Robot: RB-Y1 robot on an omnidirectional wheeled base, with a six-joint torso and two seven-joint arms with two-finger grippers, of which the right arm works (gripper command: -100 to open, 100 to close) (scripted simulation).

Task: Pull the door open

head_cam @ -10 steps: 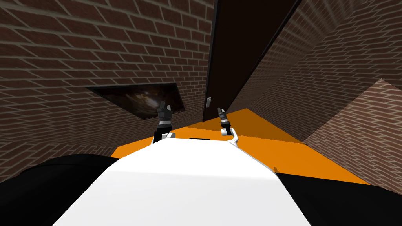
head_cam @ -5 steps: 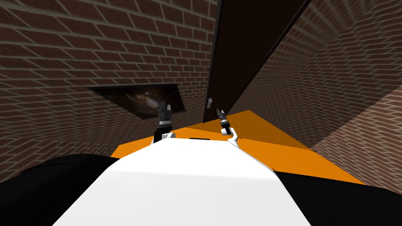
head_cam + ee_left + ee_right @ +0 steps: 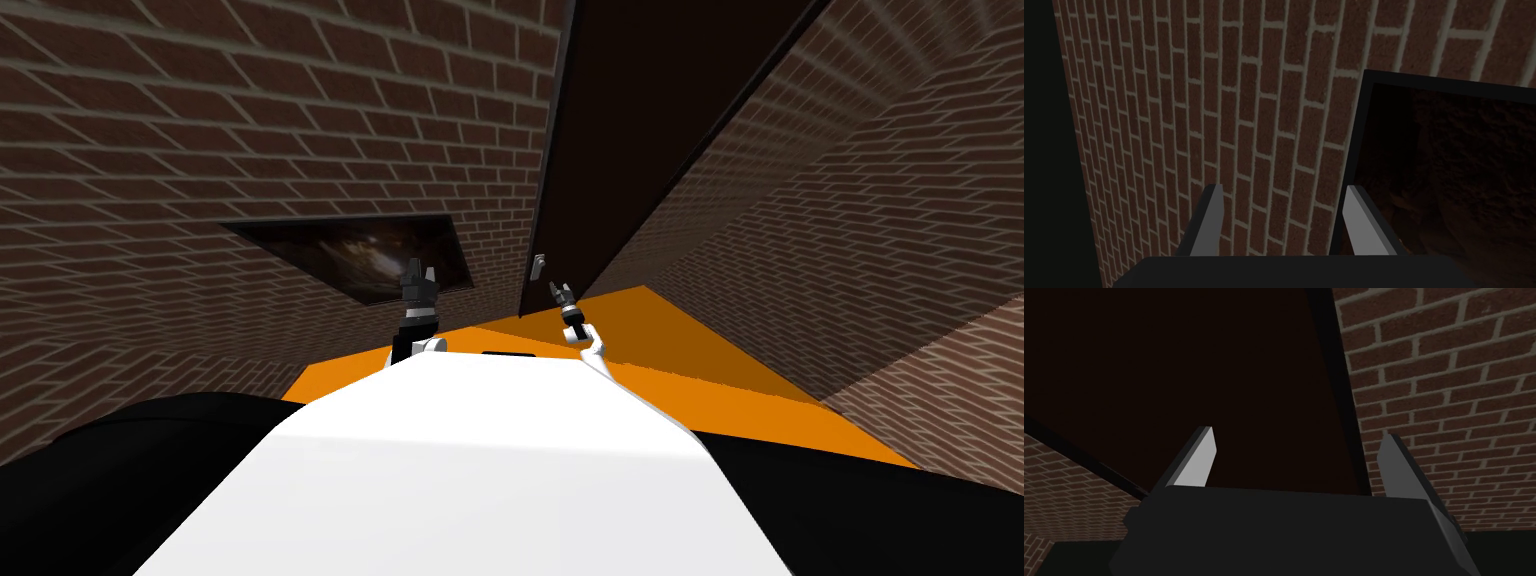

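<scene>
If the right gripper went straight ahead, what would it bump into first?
Probably the dark door, which lies straight ahead of the open right gripper. How far off it is, I cannot tell.

Open air lay between the right gripper (image 3: 560, 289) and the door handle (image 3: 538, 264) at eleven o'clock; the door (image 3: 640, 120) itself blocked twelve.

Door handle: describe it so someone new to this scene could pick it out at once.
In the head view, a tall dark brown door stands between two brick walls. Low on it, close to its left edge, sits the door handle, just beyond the right gripper. It is small and light grey, the only pale spot on the dark door.
</scene>
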